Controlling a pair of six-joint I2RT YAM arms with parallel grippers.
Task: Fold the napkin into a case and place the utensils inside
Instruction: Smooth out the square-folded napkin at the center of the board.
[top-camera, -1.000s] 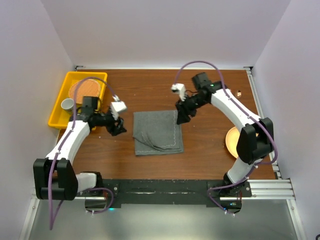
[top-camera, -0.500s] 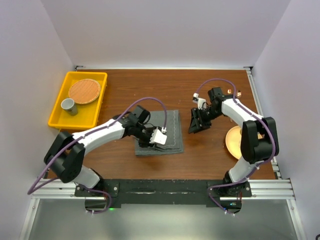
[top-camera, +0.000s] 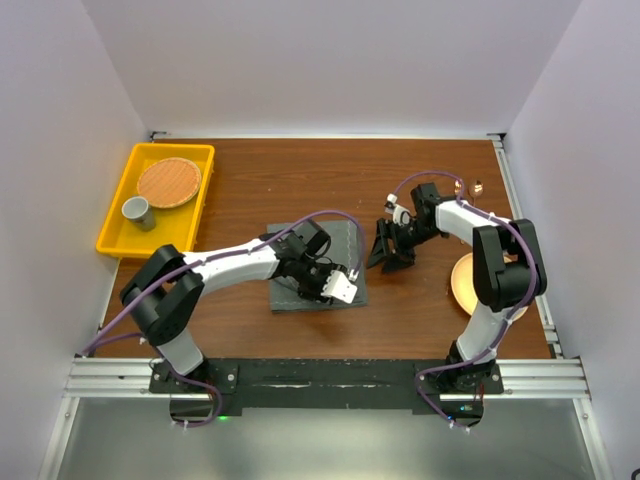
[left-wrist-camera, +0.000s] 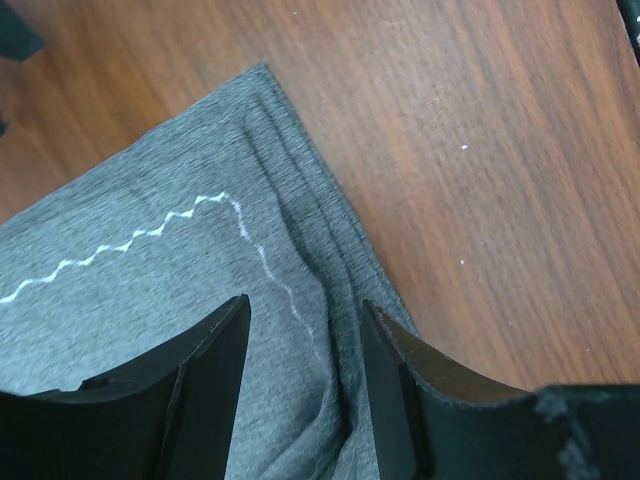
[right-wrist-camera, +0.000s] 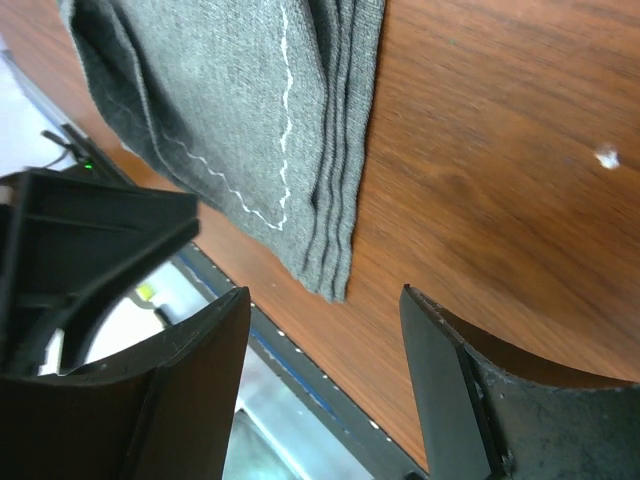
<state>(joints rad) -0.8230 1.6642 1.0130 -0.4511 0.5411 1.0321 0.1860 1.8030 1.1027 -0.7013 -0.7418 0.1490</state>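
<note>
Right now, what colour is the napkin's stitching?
White zigzag on the dark grey napkin; clearest in left wrist view.

Right gripper (right-wrist-camera: 322, 325) hangs over bare wood, jaws spread wide, nothing between them. Both dark fingers (right-wrist-camera: 170, 400) fill the lower frame. Napkin (right-wrist-camera: 220, 100) lies upper left on the table (right-wrist-camera: 480, 120), folded, several layered edges stacked along one side, pale zigzag stitching (right-wrist-camera: 284, 120) running near them. Its corner points toward the gap between the fingers. Small white speck (right-wrist-camera: 605, 157) on the wood at right.
</note>
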